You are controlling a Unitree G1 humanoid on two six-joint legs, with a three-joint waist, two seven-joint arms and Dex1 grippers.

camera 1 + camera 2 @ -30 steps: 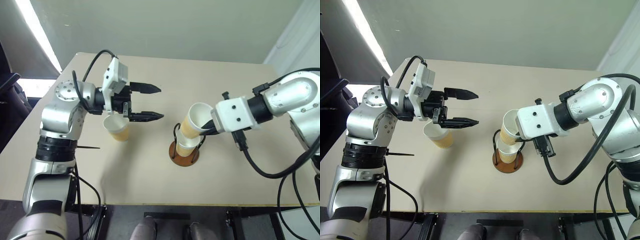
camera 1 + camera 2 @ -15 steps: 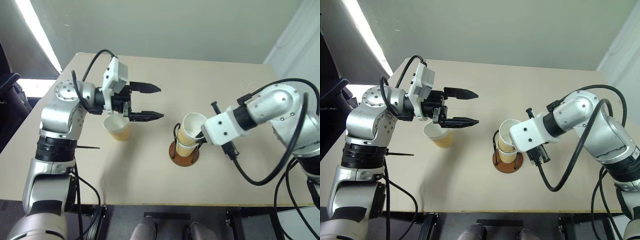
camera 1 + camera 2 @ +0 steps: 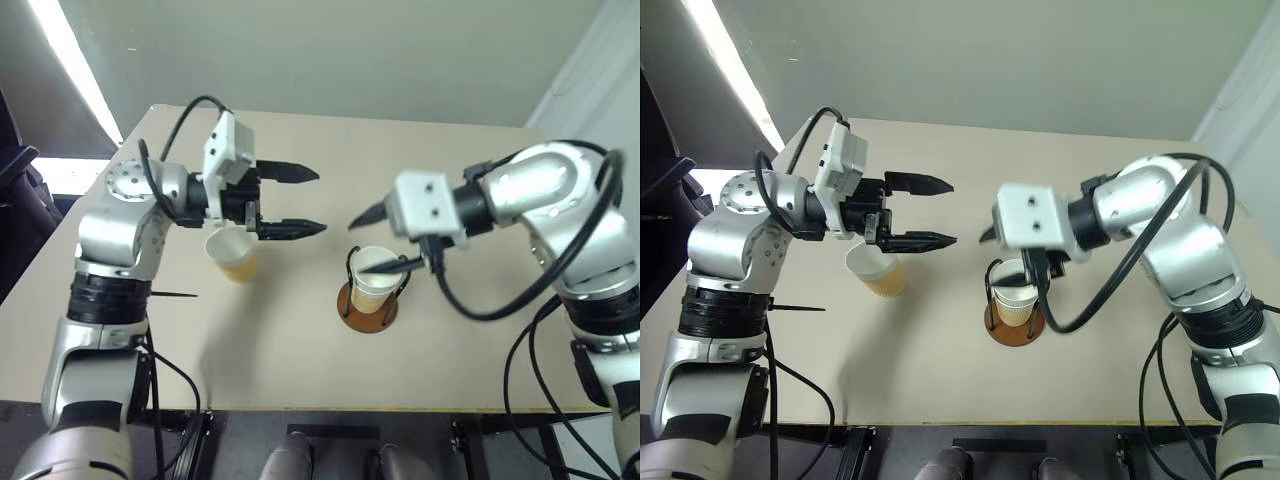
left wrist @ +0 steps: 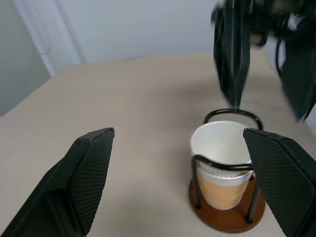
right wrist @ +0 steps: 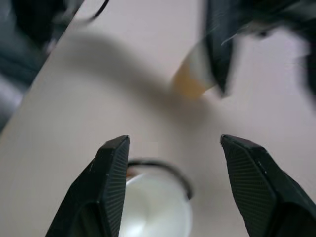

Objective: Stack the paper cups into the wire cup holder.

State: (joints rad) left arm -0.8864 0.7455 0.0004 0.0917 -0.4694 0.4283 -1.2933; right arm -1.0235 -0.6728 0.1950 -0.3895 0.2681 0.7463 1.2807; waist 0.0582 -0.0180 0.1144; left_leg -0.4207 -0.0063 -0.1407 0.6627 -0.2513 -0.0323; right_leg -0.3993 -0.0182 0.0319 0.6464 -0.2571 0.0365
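Right gripper (image 3: 372, 240) jaws spread above stacked cups (image 3: 375, 277) in wire holder (image 3: 367, 306); left gripper (image 3: 312, 201) jaws spread.

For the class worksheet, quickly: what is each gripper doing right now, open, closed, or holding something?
Left gripper: open, holding nothing.
Right gripper: open, holding nothing, above the paper cups in the wire cup holder.

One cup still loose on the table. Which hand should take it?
Left, probably. The left hand hangs open almost directly above the loose cup, while the right hand, also open, is over the stacked cups in the wire holder, farther away.
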